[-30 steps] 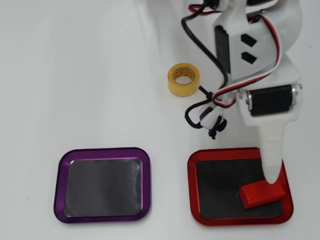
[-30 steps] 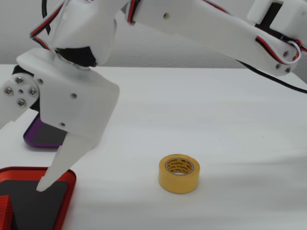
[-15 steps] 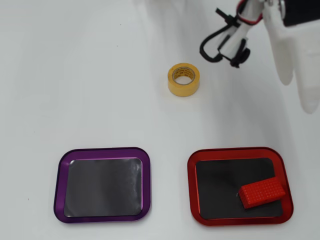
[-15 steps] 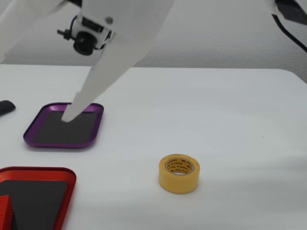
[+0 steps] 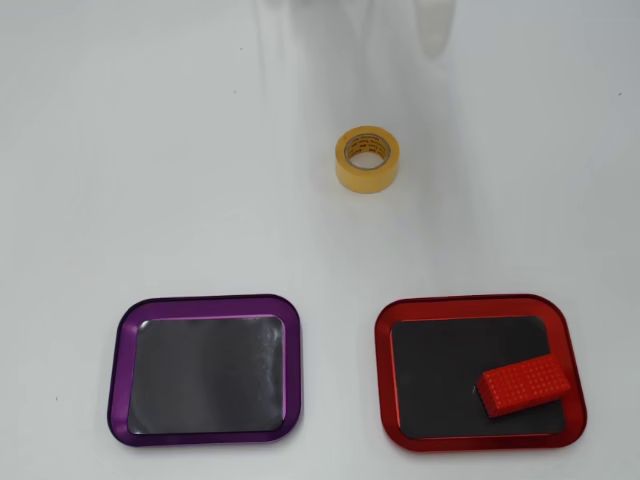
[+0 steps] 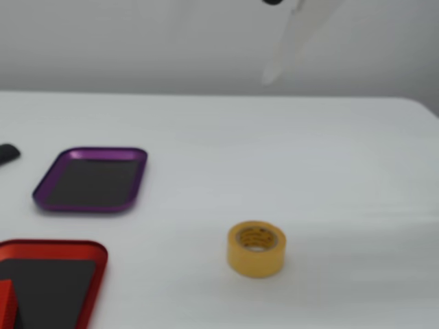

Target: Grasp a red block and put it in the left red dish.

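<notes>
Overhead view, left to right.

1. Purple-rimmed tray point(image 5: 205, 368): we record it on the white tabletop point(image 5: 150, 150) at lower left, lying flat, dark floor bare. In the fixed view it point(image 6: 91, 179) sits at middle left.

2. Yellow tape roll point(image 5: 367, 158): we note it lying flat, hole up, near the upper centre, well apart from both trays. In the fixed view it point(image 6: 256, 248) stands right of centre.

3. Left red dish point(image 5: 478, 303): we list it at lower right in the overhead view, level with the purple tray and apart from it. In the fixed view only its corner point(image 6: 55, 247) shows at the bottom left edge.

4. Red block point(image 5: 525, 386): we find it inside the red dish, resting on the dark floor in the lower right corner, tilted slightly, its right end touching or just beside the rim. In the fixed view only a sliver point(image 6: 7, 305) shows at the left edge.

5. Claw point(image 6: 274, 72): in the fixed view we see one blurred white finger tip high above the tabletop, holding nothing visible; in the overhead view only a faint white smear point(image 5: 436, 28) at the top edge. We cannot tell how wide it stands.

6. Small dark object point(image 6: 8, 153): at the far left edge of the fixed view, unidentified.
</notes>
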